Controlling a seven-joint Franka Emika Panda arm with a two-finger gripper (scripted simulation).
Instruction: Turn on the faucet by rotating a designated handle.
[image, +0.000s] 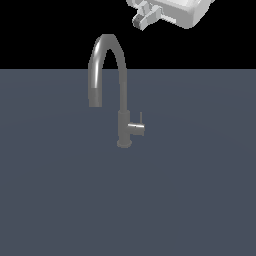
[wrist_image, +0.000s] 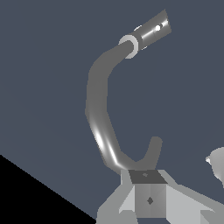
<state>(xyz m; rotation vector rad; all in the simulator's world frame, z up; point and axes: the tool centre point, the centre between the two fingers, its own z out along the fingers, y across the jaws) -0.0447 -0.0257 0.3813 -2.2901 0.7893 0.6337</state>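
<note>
The dark grey faucet (image: 121, 95) stands upright on the flat grey surface, its arched spout bending toward the exterior view's left. The handle (image: 136, 128), a short cylinder with a thin upright pin, juts from the lower stem toward the exterior view's right. My gripper (image: 143, 18) hangs high above the faucet, toward the exterior view's right, partly cut off by the picture's edge and touching nothing. In the wrist view the faucet (wrist_image: 98, 105) is seen from above, with the handle (wrist_image: 152, 29) at its far end. Grey gripper parts (wrist_image: 148, 199) fill the near edge.
The flat dark grey surface (image: 200, 190) spreads all around the faucet. Nothing else stands on it in either view.
</note>
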